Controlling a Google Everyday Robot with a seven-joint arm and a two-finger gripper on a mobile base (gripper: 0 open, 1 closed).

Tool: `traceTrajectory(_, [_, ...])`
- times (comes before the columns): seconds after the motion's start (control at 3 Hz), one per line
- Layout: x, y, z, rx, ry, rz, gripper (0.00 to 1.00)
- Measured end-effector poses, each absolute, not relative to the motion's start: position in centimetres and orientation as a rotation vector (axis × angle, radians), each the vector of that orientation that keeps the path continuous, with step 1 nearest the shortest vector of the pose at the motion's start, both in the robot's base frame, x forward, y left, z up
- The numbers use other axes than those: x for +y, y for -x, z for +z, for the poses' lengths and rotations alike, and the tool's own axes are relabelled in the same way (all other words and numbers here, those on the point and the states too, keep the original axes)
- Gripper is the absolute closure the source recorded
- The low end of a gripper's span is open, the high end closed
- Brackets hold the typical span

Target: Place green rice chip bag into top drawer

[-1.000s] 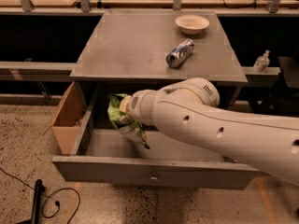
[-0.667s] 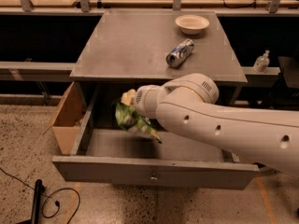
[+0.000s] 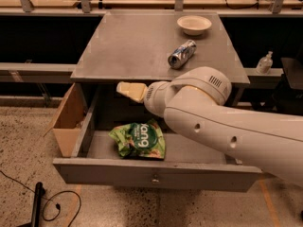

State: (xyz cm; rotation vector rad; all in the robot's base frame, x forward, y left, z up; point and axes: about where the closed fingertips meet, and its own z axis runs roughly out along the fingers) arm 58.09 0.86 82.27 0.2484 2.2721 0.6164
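Observation:
The green rice chip bag [image 3: 138, 139] lies flat on the floor of the top drawer [image 3: 113, 170], left of the middle, logo up. The drawer is pulled out, with its small knob [image 3: 155, 179] on the front panel. My gripper [image 3: 125, 90] is open and empty. It hangs above the drawer's back, just under the cabinet top's front edge, up and a little left of the bag and apart from it. My white arm [image 3: 222, 122] crosses the drawer's right half and hides it.
A crushed silver-blue can [image 3: 182, 54] and a white bowl [image 3: 194, 25] sit on the grey cabinet top [image 3: 128, 41]. A brown cardboard box [image 3: 68, 119] stands against the drawer's left side. A black tool and cable [image 3: 38, 207] lie on the floor at the front left.
The bag has left my gripper and now lies in the drawer. My gripper has risen out of the drawer and sits higher, empty.

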Motion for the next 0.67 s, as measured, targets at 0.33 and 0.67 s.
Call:
traceTrajectory(0.33, [-4.3, -56.2, 88.1, 2.173, -0.240, 0.406, 0.00])
traceTrajectory(0.67, [-6.7, -55.7, 89.5, 2.152, -0.185, 0.245, 0.00])
